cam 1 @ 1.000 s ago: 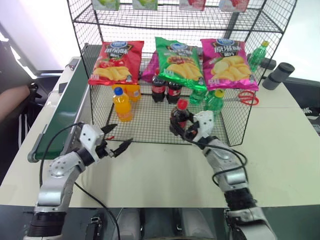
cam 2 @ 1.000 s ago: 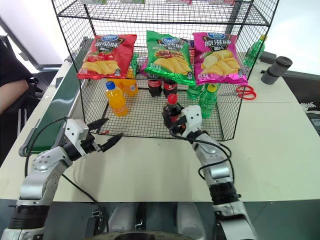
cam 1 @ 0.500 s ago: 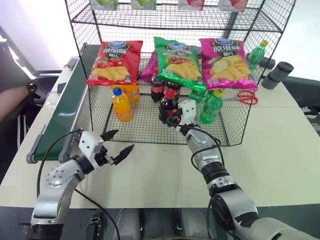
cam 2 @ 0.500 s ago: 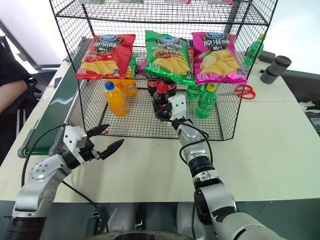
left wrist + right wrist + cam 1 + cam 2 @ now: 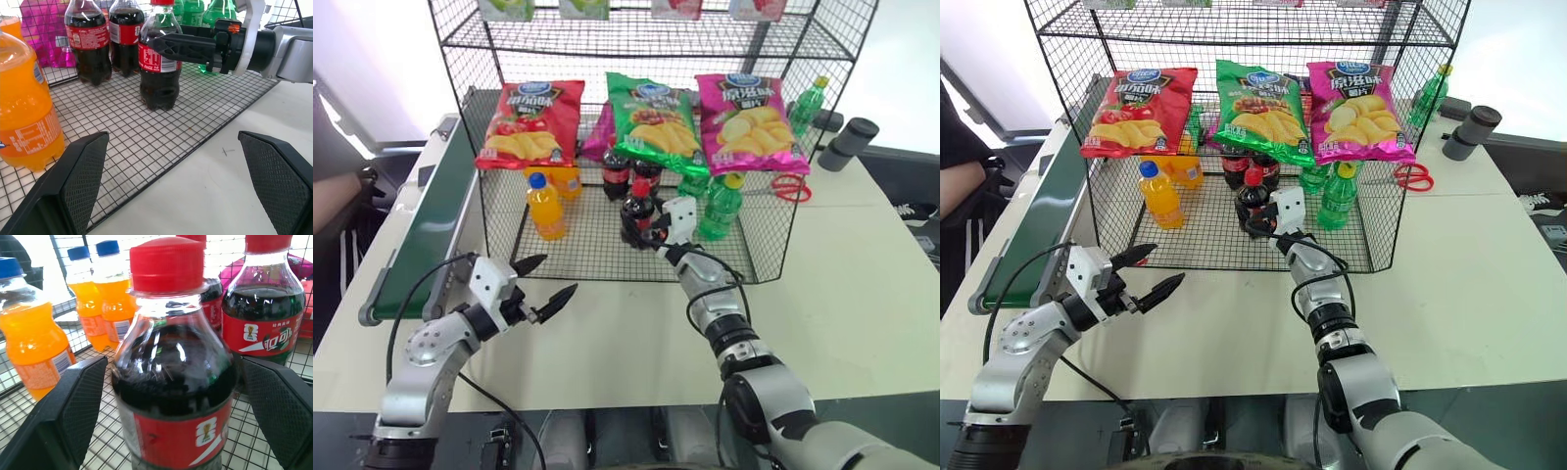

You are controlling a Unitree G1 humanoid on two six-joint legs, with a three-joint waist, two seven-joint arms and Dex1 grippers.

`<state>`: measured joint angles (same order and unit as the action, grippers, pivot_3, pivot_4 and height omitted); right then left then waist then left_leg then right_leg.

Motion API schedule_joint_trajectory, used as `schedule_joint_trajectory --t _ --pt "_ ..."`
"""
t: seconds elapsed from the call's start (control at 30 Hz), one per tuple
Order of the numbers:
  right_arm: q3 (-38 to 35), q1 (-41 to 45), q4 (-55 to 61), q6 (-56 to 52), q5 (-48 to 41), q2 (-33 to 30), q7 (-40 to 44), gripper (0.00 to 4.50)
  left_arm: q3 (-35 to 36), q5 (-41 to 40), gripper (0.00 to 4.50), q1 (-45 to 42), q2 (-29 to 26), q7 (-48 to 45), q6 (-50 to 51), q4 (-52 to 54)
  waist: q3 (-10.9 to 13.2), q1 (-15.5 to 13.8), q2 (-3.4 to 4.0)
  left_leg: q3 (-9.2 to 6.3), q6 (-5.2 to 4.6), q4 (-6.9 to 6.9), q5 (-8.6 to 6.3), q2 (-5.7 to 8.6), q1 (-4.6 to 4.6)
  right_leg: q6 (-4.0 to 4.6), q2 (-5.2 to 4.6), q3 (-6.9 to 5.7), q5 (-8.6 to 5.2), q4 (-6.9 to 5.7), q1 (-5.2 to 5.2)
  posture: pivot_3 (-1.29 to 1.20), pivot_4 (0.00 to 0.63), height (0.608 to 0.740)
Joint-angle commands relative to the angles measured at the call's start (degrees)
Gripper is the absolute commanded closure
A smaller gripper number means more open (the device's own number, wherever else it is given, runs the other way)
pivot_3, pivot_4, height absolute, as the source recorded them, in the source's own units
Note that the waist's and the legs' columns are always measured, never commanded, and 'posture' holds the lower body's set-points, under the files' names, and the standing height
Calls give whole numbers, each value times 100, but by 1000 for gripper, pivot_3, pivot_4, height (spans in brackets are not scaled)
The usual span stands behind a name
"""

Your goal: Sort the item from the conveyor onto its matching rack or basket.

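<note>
The cola bottle stood upright on the wire floor of the black mesh rack's bottom basket, just in front of two other cola bottles and between an orange-drink bottle on the robot's left and green bottles on its right. The right gripper reached into the basket with its fingers spread on either side of the cola bottle; in the right wrist view the black pads stood clear of the bottle's sides, so the bottle was not clamped. The left gripper hovered over the white table in front of the basket, fingers wide apart and holding nothing. The dark green conveyor ran along the robot's left side of the rack. Three chip bags hung on the upper wires, red, green and pink.
</note>
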<state>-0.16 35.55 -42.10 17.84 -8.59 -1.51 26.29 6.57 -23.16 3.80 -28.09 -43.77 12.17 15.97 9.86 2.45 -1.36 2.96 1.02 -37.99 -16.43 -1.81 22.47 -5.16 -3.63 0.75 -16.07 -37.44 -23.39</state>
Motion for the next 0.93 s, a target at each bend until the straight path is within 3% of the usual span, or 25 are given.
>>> schedule_joint_trajectory --t 0.03,0.27,0.47,0.67,0.93 --pt "100 -464 1119 -128 -31 -326 364 42 -33 -51 0 -140 -65 22 65 250 0 -3 0 0 0 0 0 1 0 0 -2 0 0 1 1 0 150 740" --pt "205 -1887 3553 -1203 -396 -1320 1101 42 80 15 0 -285 -224 162 253 95 -1 16 6 -2 0 5 0 0 0 0 -3 1 0 6 1 0 150 740" --pt "-700 -3321 5503 -2304 -1388 -2695 1687 42 555 -69 0 -307 -574 149 280 -333 0 -43 12 -7 -1 6 -1 -1 -2 3 -1 -2 -2 14 7 0 150 740" --pt "-1658 -4125 6116 -3048 -2112 -3567 2021 42 810 -96 0 -246 -803 -60 250 -664 -1 -49 13 -6 -2 6 -1 -2 -4 19 -2 -2 -11 25 13 0 150 740" --pt "-2038 -4421 6113 -3201 -2224 -3762 2132 42 861 -84 0 -166 -875 -291 135 -846 -1 -80 13 -5 -2 6 -1 -2 -4 21 -2 0 -12 26 15 0 150 740"
